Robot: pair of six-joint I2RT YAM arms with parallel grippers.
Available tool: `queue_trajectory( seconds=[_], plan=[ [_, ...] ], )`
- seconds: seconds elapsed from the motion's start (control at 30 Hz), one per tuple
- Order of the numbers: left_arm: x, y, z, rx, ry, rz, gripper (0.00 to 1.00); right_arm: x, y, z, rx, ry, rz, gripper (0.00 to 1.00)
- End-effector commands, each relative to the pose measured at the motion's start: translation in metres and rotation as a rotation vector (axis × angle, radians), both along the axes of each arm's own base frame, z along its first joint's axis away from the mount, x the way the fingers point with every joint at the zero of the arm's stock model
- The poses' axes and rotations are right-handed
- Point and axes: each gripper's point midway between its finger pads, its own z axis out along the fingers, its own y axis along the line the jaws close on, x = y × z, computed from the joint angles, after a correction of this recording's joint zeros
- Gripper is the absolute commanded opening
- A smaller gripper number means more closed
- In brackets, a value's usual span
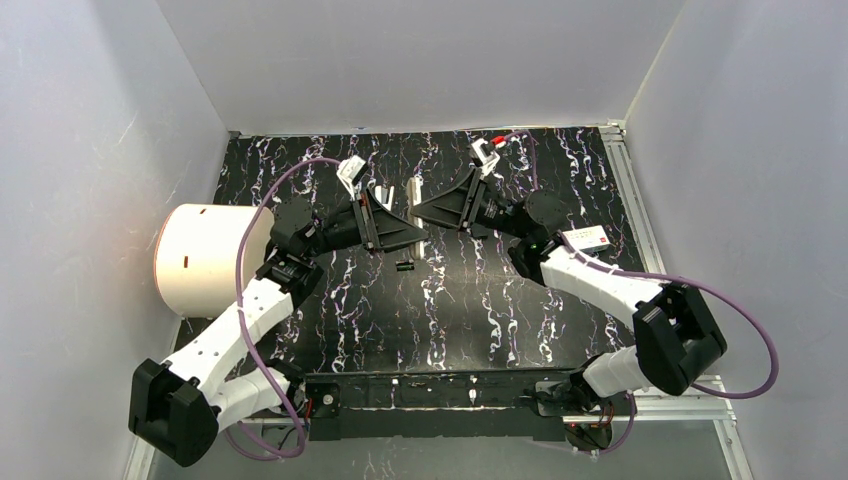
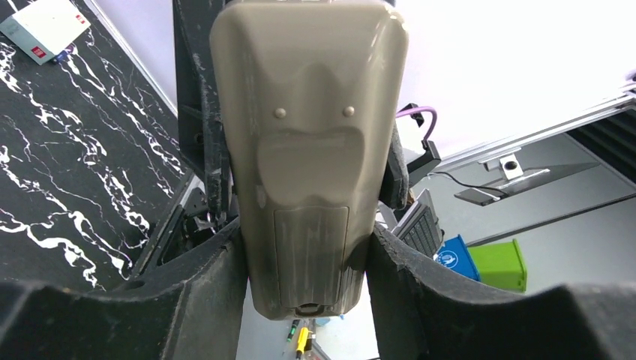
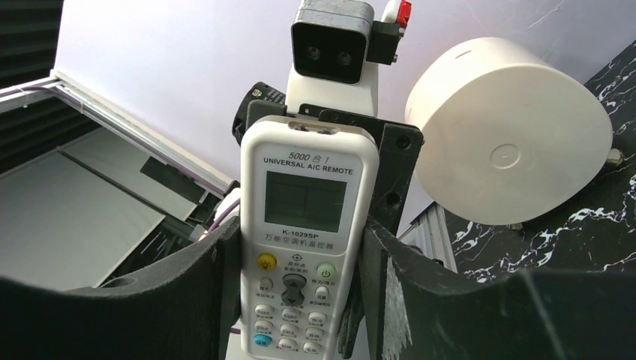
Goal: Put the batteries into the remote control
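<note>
We find the remote [image 2: 307,112] held above the surface [image 1: 480,310], gripped by left end effector [image 2: 304,232] and right end effector [image 3: 300,225]. Cover [image 2: 311,255] on; a battery [image 1: 404,266] lies below; none loaded, we judge.

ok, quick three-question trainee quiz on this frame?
1. True or false: the battery cover on the back of the remote control is already off.
2. Left gripper and right gripper both clamp the remote. Whose wrist camera sees the buttons? A) left B) right C) neither
3. Where is the loose battery?

Key: 1 false, the cover is on. 2 B. 3 lying on the table, just nearer the arm bases than the held remote, untouched.
</note>
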Motion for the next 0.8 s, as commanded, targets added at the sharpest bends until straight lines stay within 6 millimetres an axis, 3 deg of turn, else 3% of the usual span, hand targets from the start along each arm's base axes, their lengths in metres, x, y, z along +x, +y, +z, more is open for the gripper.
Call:
queue_trajectory(
  seconds=[0.0,0.17,0.2,0.33,0.5,0.63,0.77],
  plan=[
    [-0.005,0.003,0.012,-0.019,-0.110,0.014,0.29,0.002,-0.001,0.019,-0.007,-0.044,-0.043,0.64],
    [0.010,0.009,0.006,0.001,-0.180,0.133,0.28,0.039,-0.015,-0.026,-0.251,-0.018,-0.320,0.97],
    [0.015,0.010,0.004,0.013,-0.186,0.164,0.28,0.043,-0.022,-0.030,-0.281,-0.028,-0.371,0.98],
    [0.037,0.015,0.003,0.045,-0.164,0.284,0.28,0.045,-0.046,-0.032,-0.346,-0.107,-0.501,0.99],
    [0.064,0.024,0.008,0.032,-0.090,0.436,0.28,0.036,-0.055,-0.020,-0.376,-0.302,-0.538,0.99],
    [0.078,0.030,0.014,-0.016,0.021,0.512,0.28,0.030,-0.040,-0.016,-0.445,-0.452,-0.518,0.99],
    [0.077,0.031,0.030,-0.067,0.069,0.512,0.28,0.023,-0.020,-0.021,-0.515,-0.541,-0.528,0.98]
  ],
)
